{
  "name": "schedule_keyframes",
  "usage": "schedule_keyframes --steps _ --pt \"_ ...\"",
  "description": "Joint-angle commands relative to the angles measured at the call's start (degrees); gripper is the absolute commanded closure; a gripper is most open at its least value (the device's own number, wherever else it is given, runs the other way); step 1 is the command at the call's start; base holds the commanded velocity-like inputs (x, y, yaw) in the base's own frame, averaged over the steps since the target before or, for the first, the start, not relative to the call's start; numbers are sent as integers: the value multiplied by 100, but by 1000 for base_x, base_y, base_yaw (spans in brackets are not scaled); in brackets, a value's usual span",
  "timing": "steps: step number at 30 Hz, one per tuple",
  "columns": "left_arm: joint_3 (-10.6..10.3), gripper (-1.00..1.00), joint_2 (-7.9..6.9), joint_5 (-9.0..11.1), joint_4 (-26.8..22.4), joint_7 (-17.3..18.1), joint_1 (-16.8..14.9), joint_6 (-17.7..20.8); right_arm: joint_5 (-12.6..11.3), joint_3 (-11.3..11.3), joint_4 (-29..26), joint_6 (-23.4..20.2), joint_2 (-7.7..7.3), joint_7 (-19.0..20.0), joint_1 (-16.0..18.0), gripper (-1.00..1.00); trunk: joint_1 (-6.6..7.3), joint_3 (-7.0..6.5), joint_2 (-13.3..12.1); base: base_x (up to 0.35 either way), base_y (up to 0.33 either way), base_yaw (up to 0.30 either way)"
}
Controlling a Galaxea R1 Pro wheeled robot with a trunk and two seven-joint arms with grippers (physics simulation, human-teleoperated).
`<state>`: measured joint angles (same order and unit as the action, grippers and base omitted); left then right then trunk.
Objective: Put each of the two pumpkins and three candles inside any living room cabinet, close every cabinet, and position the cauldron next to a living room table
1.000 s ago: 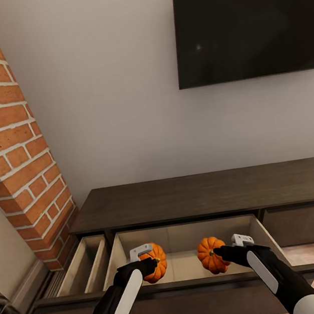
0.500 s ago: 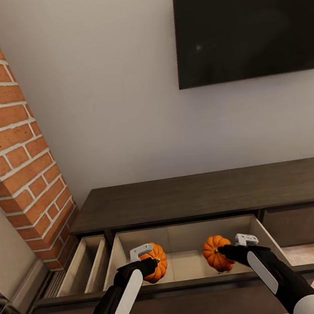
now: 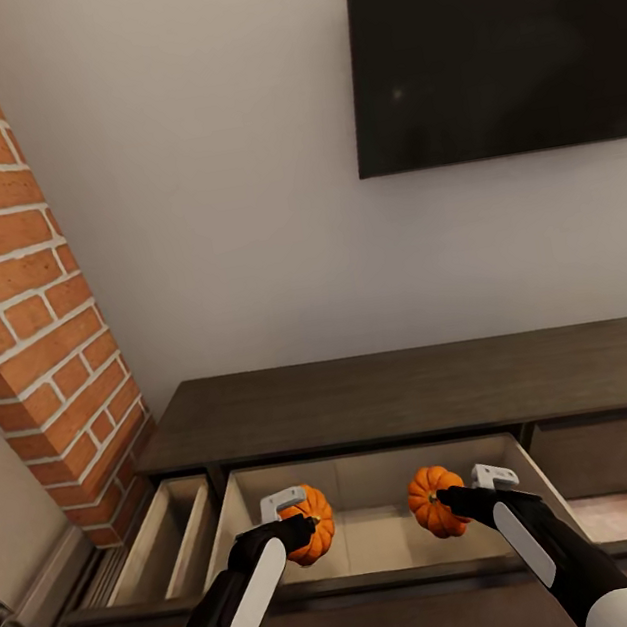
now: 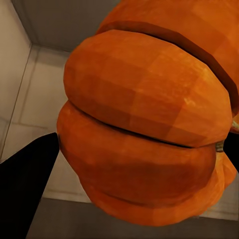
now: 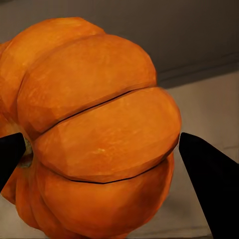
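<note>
Left gripper (image 3: pixel 304 523): closed around the left pumpkin (image 3: pixel 311 522), black fingers (image 4: pixel 27 179) pressed against its ribbed sides, inside the open middle drawer (image 3: pixel 368 467).
Right gripper (image 3: pixel 447 501): clamped on the right pumpkin (image 3: pixel 433 502), dark fingertips (image 5: pixel 209 174) touching both flanks, above the same drawer's pale floor.
Left pumpkin: held near the drawer's left half, orange ribs close to the wrist camera (image 4: pixel 149 124).
Right pumpkin: held near the drawer's right half, well apart from the other pumpkin, stem turned toward the gripper (image 5: pixel 94 134).
Cabinet (image 3: pixel 417 388): long, low, dark brown, against the pale wall, middle drawer pulled out; narrow left drawer (image 3: pixel 157 541) also pulled out beside it.
Surroundings: brick column (image 3: pixel 15 280) at left, dark television (image 3: pixel 492 32) on the wall above the cabinet.
</note>
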<state>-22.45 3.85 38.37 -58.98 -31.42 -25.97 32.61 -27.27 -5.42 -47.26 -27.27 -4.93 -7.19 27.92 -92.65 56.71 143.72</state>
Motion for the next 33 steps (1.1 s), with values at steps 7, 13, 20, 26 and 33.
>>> schedule_keyframes --steps 7,13,20,26,33 --pt "-20 100 -6 48 -18 -75 -6 8 -59 -30 -11 -15 -8 -72 3 100 -1 6 3 49 0 0" --pt "-30 100 -7 48 -83 -75 -4 8 -59 -30 -11 -15 -8 -72 3 100 -8 72 7 2 0 0" --pt "-31 100 -7 48 -80 -75 -4 8 -59 -30 -11 -15 -8 -72 3 100 -21 183 13 0 0 0" --pt "-31 100 -7 48 -78 -75 -4 8 -55 -30 -11 -15 -8 -73 3 100 -21 183 13 0 0 0" --pt "-31 100 -7 48 -78 -75 -4 8 -51 -30 -11 -35 -8 -79 3 100 -21 183 13 0 0 0"
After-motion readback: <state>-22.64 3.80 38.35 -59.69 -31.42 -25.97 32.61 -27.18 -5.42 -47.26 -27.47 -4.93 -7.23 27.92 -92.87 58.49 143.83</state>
